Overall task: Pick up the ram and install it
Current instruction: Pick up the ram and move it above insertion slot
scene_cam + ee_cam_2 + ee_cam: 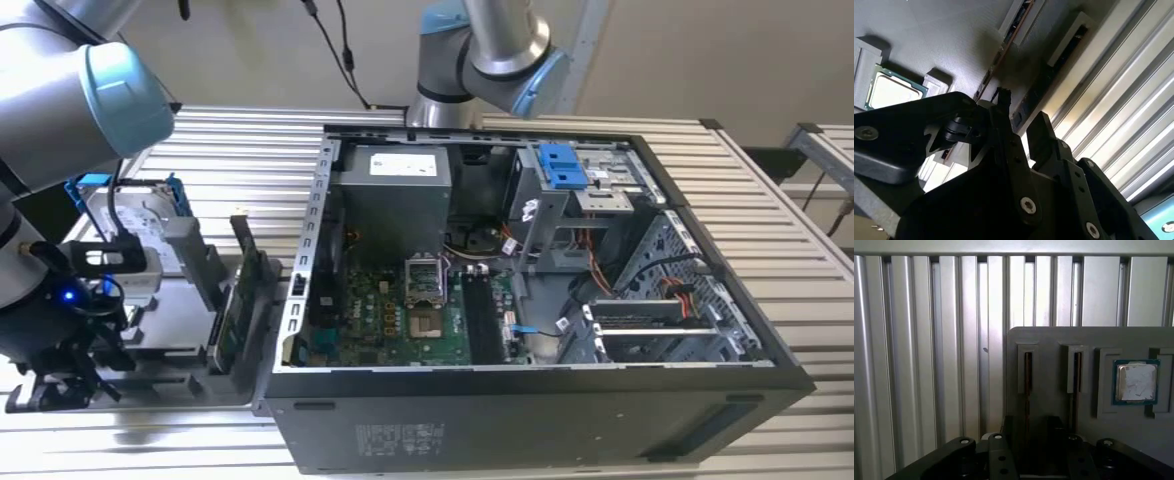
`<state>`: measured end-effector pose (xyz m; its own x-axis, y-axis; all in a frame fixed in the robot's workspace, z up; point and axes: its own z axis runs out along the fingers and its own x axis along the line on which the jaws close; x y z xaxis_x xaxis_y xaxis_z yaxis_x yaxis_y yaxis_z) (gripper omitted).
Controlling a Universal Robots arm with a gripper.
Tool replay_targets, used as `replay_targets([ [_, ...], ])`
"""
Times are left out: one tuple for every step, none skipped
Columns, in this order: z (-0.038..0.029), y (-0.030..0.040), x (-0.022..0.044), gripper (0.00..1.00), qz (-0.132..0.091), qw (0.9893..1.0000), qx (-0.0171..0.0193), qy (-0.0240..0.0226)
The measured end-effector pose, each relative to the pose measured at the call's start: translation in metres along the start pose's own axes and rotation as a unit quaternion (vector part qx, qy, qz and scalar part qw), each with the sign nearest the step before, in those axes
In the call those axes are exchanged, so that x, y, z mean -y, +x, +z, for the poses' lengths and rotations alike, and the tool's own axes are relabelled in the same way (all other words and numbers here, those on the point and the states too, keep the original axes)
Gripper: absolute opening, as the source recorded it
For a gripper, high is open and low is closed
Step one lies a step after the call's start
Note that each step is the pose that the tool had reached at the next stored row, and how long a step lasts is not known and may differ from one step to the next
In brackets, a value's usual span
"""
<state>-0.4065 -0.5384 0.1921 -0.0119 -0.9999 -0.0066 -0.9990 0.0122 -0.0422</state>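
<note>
Fingers [1043, 132] apart, near ram [1027, 371] slotted in gray holder [1054, 340].

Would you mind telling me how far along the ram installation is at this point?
Nothing looks done yet: the ram stands in its slot in the grey holder, beside a second stick. In hand: the tool is close to those slots, jaws apart, gripping nothing. Left: the grasp, the lift, and seating it in the open computer case.
</note>
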Motion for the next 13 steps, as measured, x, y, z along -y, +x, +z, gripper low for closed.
replay_targets([
  [0.0000,0.0000,0.0000,0.42,0.000,1.0000,0.0000,0.0000],
  [0.0000,0.0000,0.0000,0.42,0.000,1.0000,0.0000,0.0000],
  [0.0000,0.0000,0.0000,0.42,0.000,1.0000,0.0000,0.0000],
  [-0.0001,0.0000,0.0000,0.42,0.000,1.0000,0.0000,0.0000],
  [-0.0001,0.0000,0.0000,0.40,0.000,1.0000,0.0000,0.0000],
  [-0.0001,0.0000,0.0000,0.34,0.000,1.0000,0.0000,0.0000],
  [-0.0002,0.0000,0.0000,0.34,0.000,1.0000,0.0000,0.0000],
  [-0.0002,0.0000,0.0000,0.27,0.000,1.0000,0.0000,0.0000],
  [-0.0002,0.0000,0.0000,0.22,0.000,1.0000,-0.0001,0.0000],
  [-0.0002,0.0000,0.0000,0.22,0.000,1.0000,0.0000,0.0000],
  [-0.0003,0.0000,0.0000,0.16,0.000,1.0000,0.0000,0.0000],
  [-0.0003,0.0000,0.0000,0.14,0.000,1.0000,0.0000,0.0000],
  [-0.0003,0.0000,0.0000,0.14,0.000,1.0000,0.0000,0.0000],
])
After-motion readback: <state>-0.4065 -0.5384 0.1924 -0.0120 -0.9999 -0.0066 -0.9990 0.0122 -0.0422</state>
